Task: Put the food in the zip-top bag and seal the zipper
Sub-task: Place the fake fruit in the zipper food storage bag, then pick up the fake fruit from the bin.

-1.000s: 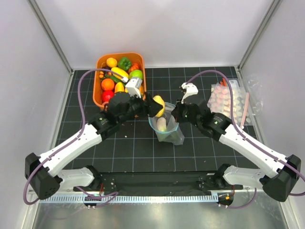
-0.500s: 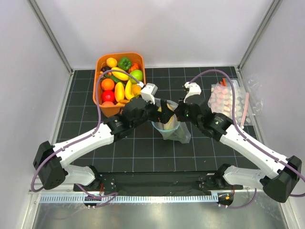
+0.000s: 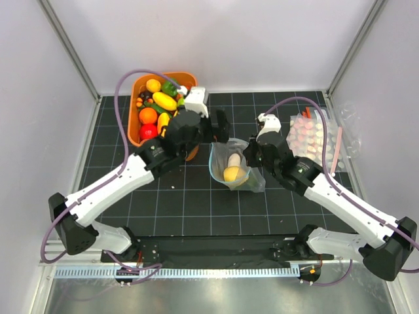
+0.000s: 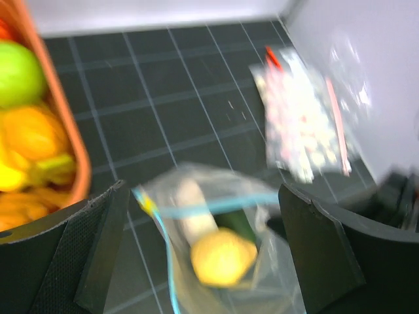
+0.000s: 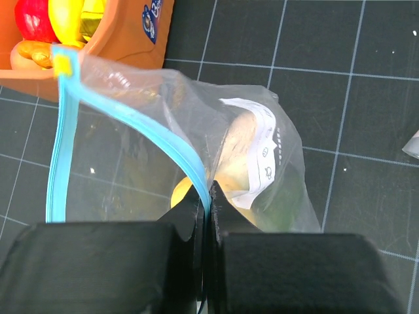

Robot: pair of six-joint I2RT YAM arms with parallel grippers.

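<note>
Zip-top bag (image 5: 131, 150) label (image 5: 260, 154) and orange basket (image 5: 121, 39) sticker (image 5: 155, 14) are illegible.

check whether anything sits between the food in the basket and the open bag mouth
Nothing visible does. The basket and the zip-top bag sit side by side with only mat between them. The right gripper pinches the zipper, holding the mouth open, and the open left gripper hangs above the bag.

Top external: fixed high behind the 2 arm bases, tilted down over the whole tabletop (image 3: 196, 209). Left wrist: elevated, facing down and forward between own fingers (image 4: 72, 255), blurred, zip-top bag (image 4: 262, 268) below. Right wrist: very close, facing down onto the zipper (image 5: 54, 157). Shared by all 3: bag mouth, orange basket (image 3: 133, 111) rim.
</note>
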